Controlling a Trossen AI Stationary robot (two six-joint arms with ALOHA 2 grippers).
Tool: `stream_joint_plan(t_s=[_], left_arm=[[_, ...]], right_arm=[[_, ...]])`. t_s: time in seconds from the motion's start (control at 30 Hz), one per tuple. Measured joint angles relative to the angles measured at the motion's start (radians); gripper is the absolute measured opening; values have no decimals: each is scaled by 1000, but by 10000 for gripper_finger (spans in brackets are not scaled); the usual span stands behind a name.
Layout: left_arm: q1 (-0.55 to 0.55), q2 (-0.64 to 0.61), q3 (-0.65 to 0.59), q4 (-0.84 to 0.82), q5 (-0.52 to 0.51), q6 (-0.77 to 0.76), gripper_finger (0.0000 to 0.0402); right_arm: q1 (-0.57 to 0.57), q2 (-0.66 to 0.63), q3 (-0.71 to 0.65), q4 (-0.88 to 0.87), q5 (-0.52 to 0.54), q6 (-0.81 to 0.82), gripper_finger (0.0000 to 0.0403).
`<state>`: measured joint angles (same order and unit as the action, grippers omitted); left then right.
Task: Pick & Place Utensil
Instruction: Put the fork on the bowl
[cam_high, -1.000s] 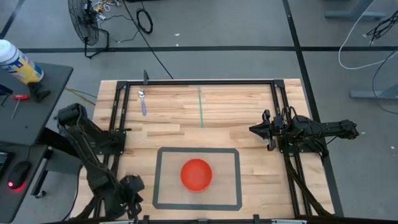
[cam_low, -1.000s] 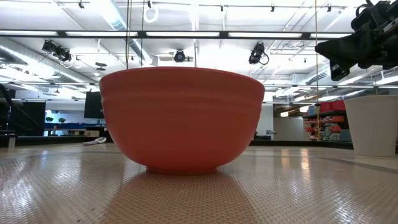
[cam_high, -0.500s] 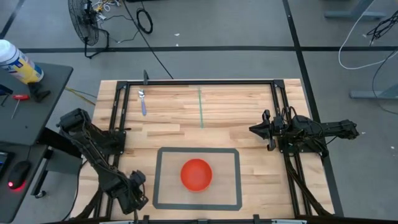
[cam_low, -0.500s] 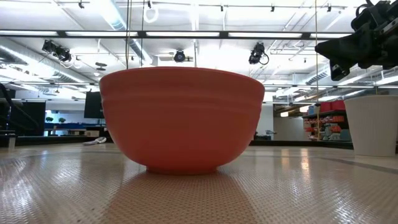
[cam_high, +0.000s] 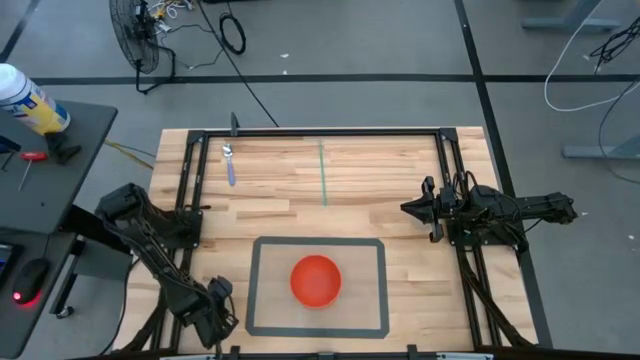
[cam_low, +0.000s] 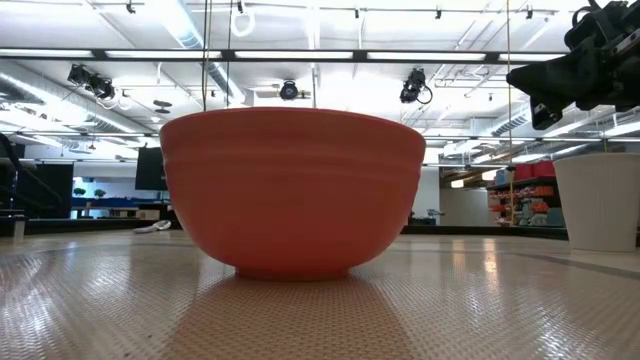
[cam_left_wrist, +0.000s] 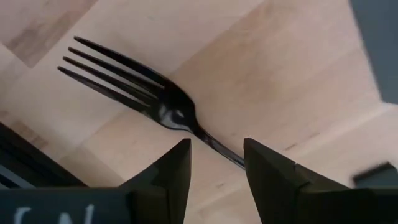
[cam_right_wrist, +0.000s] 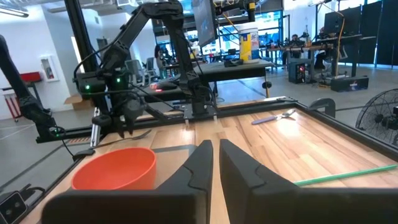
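At the desk's (cam_high: 400, 170) near-left corner the left gripper (cam_left_wrist: 216, 155) hangs low with jaws apart astride the handle of a black fork (cam_left_wrist: 149, 102) lying flat, left of the orange bowl (cam_high: 316, 279), while the right gripper (cam_high: 415, 208), jaws nearly together, waits at the right edge

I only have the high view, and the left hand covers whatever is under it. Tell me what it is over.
Observer: A black fork, lying flat on the wood. The left wrist view shows it just beyond the left hand.
Operator: Give me the fingers relative to it.
Observer: They are open, one on each side of the fork's handle, not closed on it.
Operator: Report whether the right arm is down on the table.
Observer: No. In the low view the right arm hangs well off the tabletop, higher than the rim of the orange bowl.
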<state>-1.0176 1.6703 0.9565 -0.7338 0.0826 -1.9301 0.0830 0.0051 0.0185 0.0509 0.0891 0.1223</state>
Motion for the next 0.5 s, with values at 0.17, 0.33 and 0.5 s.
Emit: stream_joint_plan(t_s=[0.17, 0.33, 0.5], left_arm=[[0, 33, 0, 6, 56, -4, 154], [-3, 49, 0, 10, 65, 11, 154], [-3, 50, 0, 14, -5, 23, 142]], right_arm=[[0, 0, 0, 0, 0, 0, 35], [0, 0, 0, 0, 0, 0, 35], [0, 0, 0, 0, 0, 0, 35]])
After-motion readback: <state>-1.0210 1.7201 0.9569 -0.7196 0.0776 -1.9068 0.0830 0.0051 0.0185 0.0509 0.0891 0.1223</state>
